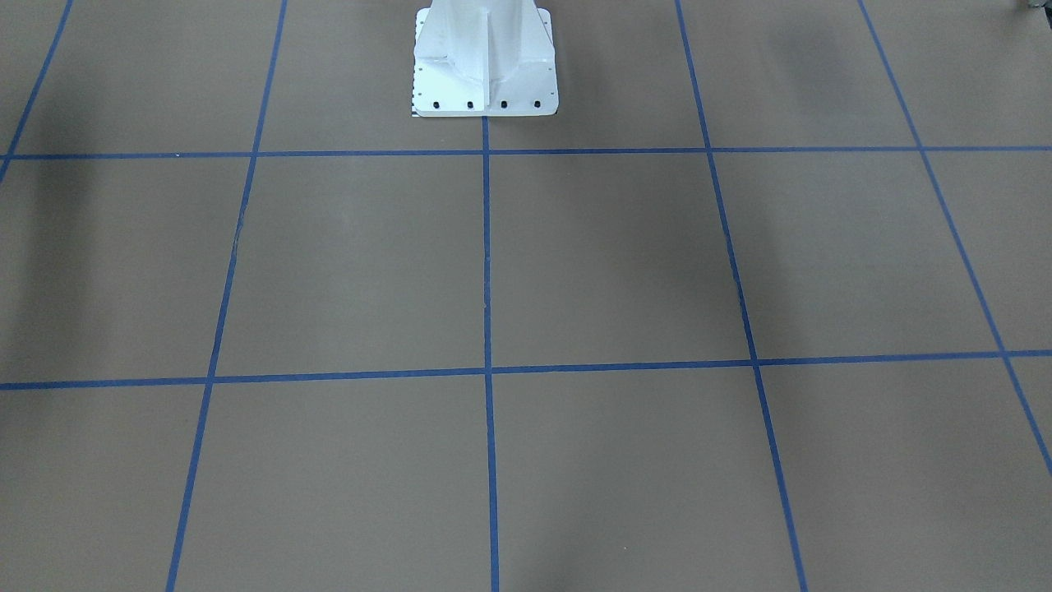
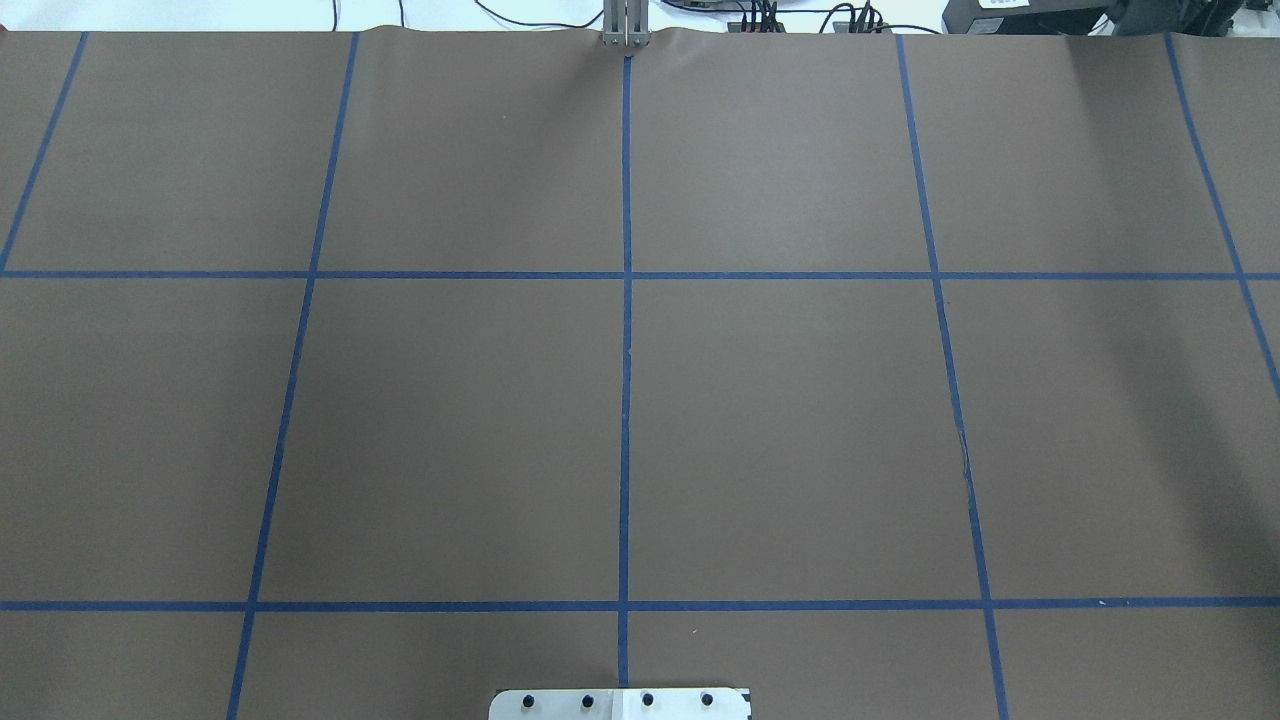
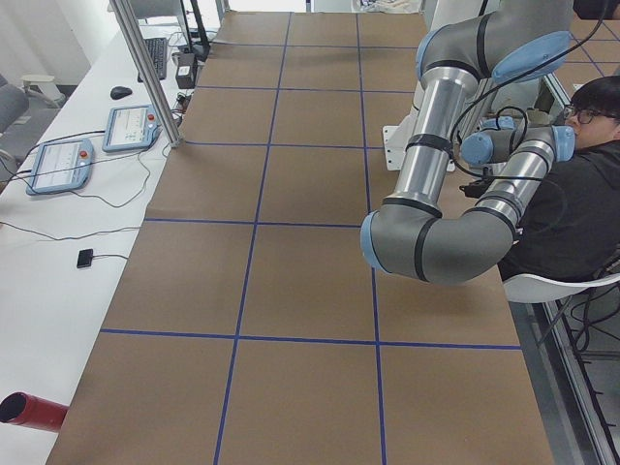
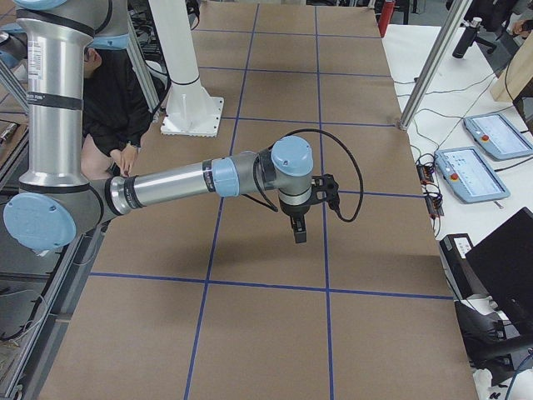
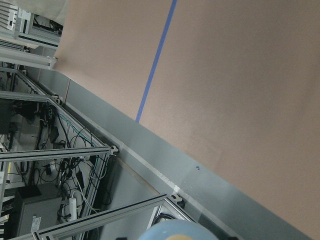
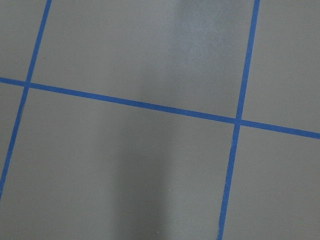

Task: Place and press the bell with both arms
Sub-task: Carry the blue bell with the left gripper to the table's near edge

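Nearest, from the right end: right arm (image 4: pixel 175 183), a grey tube with light-blue caps, stretched level from the robot's edge out over the table (image 2: pixel 800 400). At its tip the right gripper (image 4: pixel 297 227), black, pointing straight down, raised clear of the surface just beside a blue tape line (image 4: pixel 325 208). Cannot tell how far open; not holding anything.

Wide open room around it: flat brown paper, matte and smooth, squared off by the tape and running out to straight table edges.

Along the operators' edge, a white bench with two teach pendants (image 4: pixel 473 173), loose cables and a slanting aluminium post (image 4: pixel 429 67). At that bench's other end, a red cylinder (image 3: pixel 29 412) standing upright.

Farther back at the robot's edge: white bolted pedestal (image 1: pixel 485 66), with a person (image 3: pixel 572 194) in black seated just beside it. Left arm (image 3: pixel 426 242) folded there, elbow low over the sheet, forearm angled up toward the person. Left gripper (image 3: pixel 473 186) only a dark bit by the forearm; cannot tell its opening or hold.

Cannot tell where the bell is: seen in none of the views.
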Tool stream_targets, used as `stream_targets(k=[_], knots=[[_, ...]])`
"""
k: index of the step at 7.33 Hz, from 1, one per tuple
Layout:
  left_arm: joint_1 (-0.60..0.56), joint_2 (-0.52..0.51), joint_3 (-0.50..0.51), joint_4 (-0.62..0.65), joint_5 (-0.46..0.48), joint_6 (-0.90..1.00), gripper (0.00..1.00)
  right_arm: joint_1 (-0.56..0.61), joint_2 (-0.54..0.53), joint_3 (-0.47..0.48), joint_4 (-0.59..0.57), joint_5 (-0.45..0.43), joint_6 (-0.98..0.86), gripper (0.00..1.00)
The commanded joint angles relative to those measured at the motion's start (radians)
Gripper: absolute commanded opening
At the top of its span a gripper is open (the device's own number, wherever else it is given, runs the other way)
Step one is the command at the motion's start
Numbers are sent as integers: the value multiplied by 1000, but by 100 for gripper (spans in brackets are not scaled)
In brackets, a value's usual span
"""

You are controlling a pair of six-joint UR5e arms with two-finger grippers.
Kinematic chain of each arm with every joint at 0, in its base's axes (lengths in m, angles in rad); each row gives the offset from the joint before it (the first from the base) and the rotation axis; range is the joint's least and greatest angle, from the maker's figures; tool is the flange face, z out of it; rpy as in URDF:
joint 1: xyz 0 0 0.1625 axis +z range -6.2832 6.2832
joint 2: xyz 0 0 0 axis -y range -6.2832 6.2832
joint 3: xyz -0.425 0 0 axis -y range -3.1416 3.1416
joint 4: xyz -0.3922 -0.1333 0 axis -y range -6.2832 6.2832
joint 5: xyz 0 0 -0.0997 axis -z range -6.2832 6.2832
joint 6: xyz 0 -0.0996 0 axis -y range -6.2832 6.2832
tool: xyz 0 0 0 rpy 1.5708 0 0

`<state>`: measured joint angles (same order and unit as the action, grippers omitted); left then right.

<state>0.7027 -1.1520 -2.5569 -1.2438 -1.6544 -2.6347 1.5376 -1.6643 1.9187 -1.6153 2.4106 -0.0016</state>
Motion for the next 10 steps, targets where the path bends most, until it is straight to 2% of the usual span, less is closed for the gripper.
stream_targets(k=[1, 2, 3, 5, 6, 10], knots=[[-195, -12, -19, 23, 4, 182, 0, -1, -5, 0, 0, 4, 0, 100], [-330, -81, -6, 47, 1, 319, 0, -1, 1, 0, -1, 5, 0, 100], [-438, -172, -2, 134, -2, 435, 0, -1, 0, 0, -3, 5, 0, 100], [-585, -387, 36, 312, -10, 595, 0, -2, 1, -9, -3, 5, 0, 100], [-657, -453, 67, 354, -14, 666, 0, -1, 1, -7, -5, 7, 0, 100], [-871, -498, 107, 368, -28, 919, 0, -1, -14, -12, -6, 8, 0, 100]])
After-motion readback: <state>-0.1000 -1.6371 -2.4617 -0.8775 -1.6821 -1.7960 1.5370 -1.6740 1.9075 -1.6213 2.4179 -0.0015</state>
